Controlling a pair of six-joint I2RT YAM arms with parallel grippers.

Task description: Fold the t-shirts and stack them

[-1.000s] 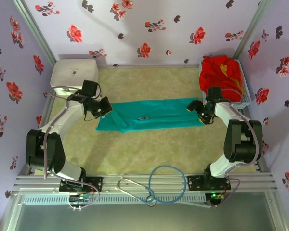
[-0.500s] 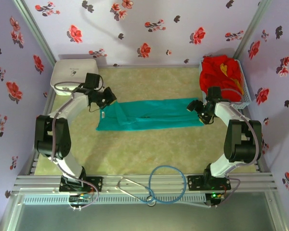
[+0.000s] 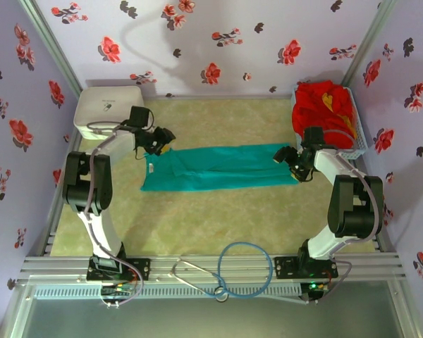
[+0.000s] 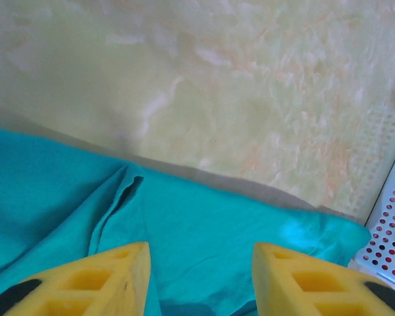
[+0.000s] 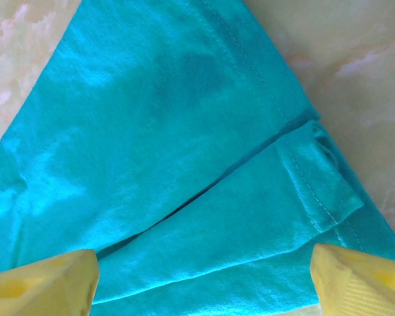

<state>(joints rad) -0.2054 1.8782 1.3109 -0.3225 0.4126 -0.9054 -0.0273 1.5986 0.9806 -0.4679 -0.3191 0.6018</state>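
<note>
Teal t-shirt (image 3: 218, 167) lies on the green mat (image 3: 218, 218) mid-table as a long band running left to right, already doubled lengthwise by the look of it. Red t-shirts (image 3: 323, 105) are heaped in the basket (image 3: 360, 144) at the far right corner, not yet folded. White box (image 3: 104, 105) sits at the far left corner.

Left gripper (image 3: 162, 139) hangs over the band's far left corner. In the wrist view its yellow fingers (image 4: 92, 280) stand apart with cloth beneath them and nothing pinched. Right gripper (image 3: 287, 156) is low over the right end, claw spread wide above the overlapped hem layers.

Step in hand, as judged: taking the ends for the crosswise fold.

- The left end is rumpled, with a ridge running into the corner. It wants flattening, or a bite beyond the ridge.
- The right claw should catch every layer at the hem, the loose flap included.
- Keep the lift low and both ends level, so the long edges land matched.
</note>
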